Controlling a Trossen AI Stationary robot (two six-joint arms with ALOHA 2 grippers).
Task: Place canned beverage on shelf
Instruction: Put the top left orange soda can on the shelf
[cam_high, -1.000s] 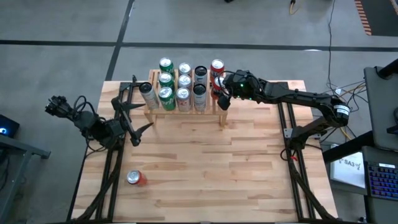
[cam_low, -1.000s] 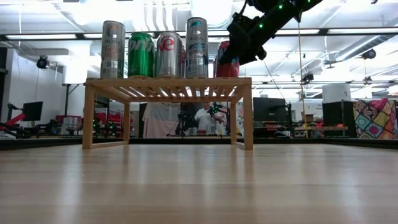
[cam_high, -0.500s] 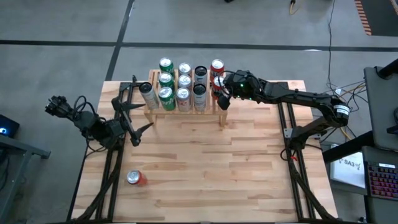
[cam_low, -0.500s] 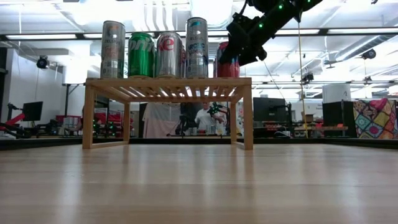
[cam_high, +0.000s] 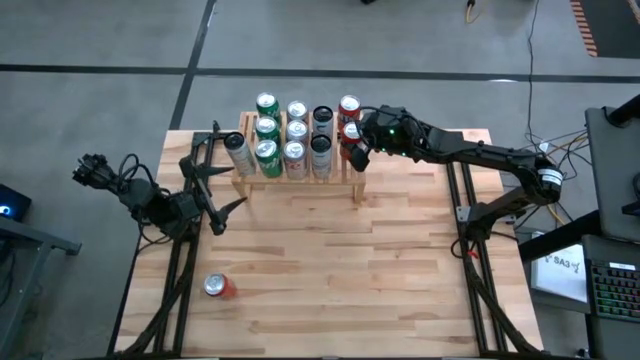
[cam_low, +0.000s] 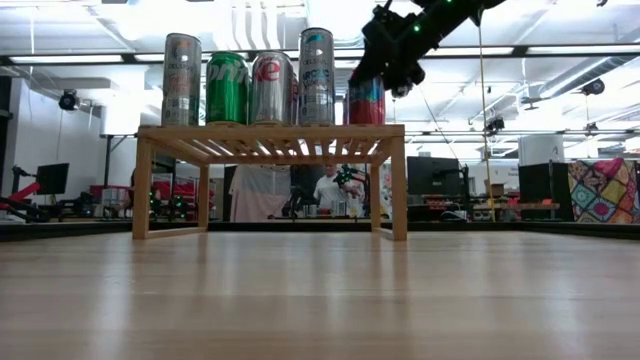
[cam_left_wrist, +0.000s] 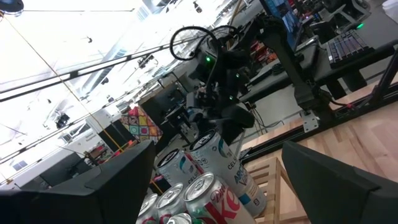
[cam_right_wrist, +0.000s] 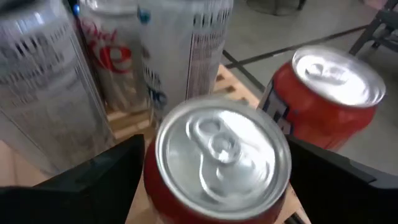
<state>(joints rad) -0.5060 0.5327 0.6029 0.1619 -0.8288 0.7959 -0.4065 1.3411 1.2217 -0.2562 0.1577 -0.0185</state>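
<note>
The shelf (cam_low: 270, 130) stands at the table's far side and carries several upright cans. At its right end stands a red can (cam_right_wrist: 222, 149), bottom on the slats (cam_low: 366, 100). My right gripper (cam_low: 388, 58) hovers just over this can's top, open. In the right wrist view its fingers (cam_right_wrist: 93, 180) stand on either side of the lid, touching nothing. A second red can (cam_right_wrist: 329, 93) stands behind it. My left gripper (cam_high: 228, 170) waits open at the shelf's left end, empty.
A red can (cam_high: 217, 287) stands upright near the table's front left corner. Tall silver and green cans (cam_low: 228, 88) fill the shelf left of the red one. The plank tabletop (cam_high: 340, 270) lies in front of the shelf.
My right gripper has risen from around the red can's upper sides to just above its top. The can stays upright on the shelf's right end.
</note>
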